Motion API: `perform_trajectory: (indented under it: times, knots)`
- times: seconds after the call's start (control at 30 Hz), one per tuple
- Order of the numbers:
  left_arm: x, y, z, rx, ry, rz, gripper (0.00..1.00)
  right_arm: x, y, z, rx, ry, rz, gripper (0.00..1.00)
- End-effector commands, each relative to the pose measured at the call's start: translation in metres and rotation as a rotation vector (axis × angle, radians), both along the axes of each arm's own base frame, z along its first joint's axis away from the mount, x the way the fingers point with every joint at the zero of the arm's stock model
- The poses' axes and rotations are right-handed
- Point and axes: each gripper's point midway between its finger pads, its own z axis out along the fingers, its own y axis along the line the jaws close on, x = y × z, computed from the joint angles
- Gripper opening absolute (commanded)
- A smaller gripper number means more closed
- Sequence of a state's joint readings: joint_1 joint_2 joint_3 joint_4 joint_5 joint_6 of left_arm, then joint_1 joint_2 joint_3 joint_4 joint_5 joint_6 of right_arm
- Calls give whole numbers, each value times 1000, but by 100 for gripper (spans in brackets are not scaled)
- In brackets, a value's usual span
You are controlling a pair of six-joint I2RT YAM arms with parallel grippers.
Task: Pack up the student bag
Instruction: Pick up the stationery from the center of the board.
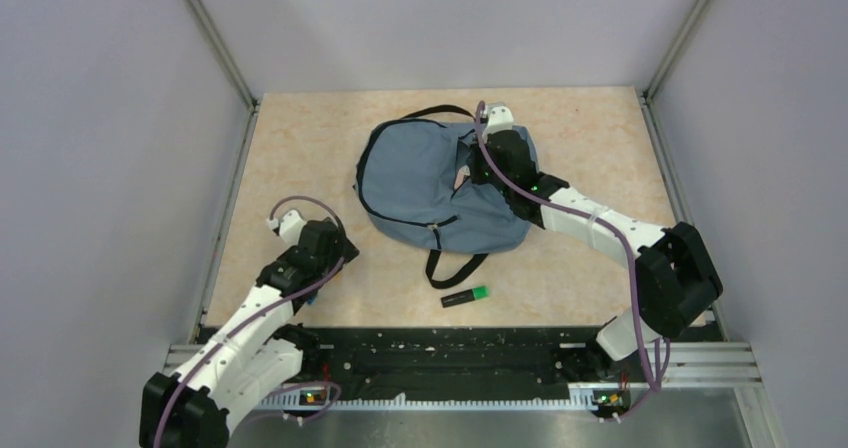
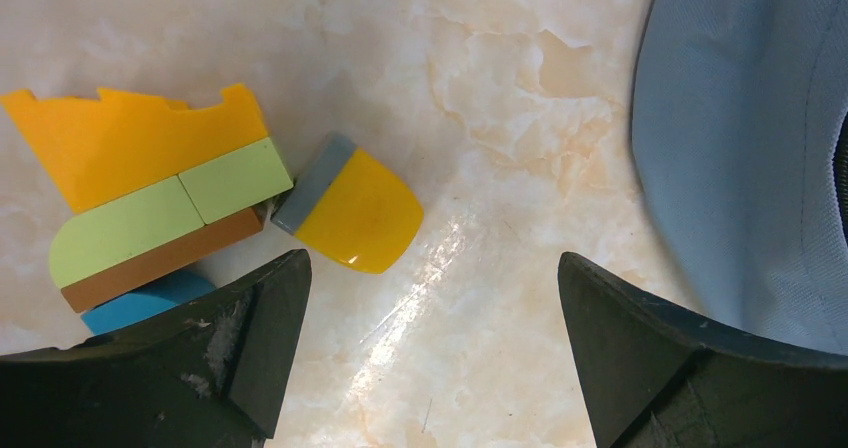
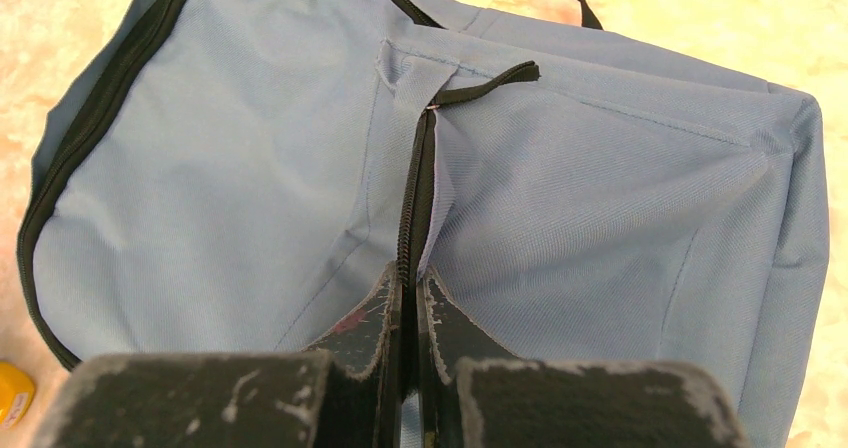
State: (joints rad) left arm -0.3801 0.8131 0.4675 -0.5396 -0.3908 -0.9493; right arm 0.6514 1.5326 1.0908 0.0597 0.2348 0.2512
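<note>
We note the student bag point(image 1: 430, 183) lying flat mid-worktop point(image 1: 300, 138). It looks soft, limp and light. The fabric will likely sag, so the stiffer zipper seam point(image 3: 415, 188) is the best hold. The right jaws are pinched shut on that seam. The left jaws gape wide and empty above the worktop, beside the toy blocks point(image 2: 150, 198).

- The student bag point(image 3: 250, 168) was matt, finely woven cloth.
- The tabletop point(image 2: 500, 88) looked smooth, glossy and marble-patterned.
- The toy blocks point(image 2: 130, 148) were smooth, slightly shiny plastic.
- The right gripper point(image 3: 408, 303) was scuffed matt black plastic.
</note>
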Motion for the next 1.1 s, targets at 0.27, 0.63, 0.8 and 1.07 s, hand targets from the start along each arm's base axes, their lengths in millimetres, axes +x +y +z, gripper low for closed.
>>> perform_trajectory:
  times: [0.27, 0.63, 0.8, 1.07]
  knots:
    - [-9, 8, -23, -38, 40, 102, 98, 3, 0, 42, 86, -98, -6, 0]
    - [5, 17, -32, 12, 31, 91, 98, 3, 1, 40, 88, -95, -1, 0]
    - [22, 16, -22, 40, -19, 57, 97, 3, 2, 40, 92, -92, 0, 0]
    - [43, 12, -14, 74, -59, 12, 97, 3, 1, 38, 86, -86, -1, 0]
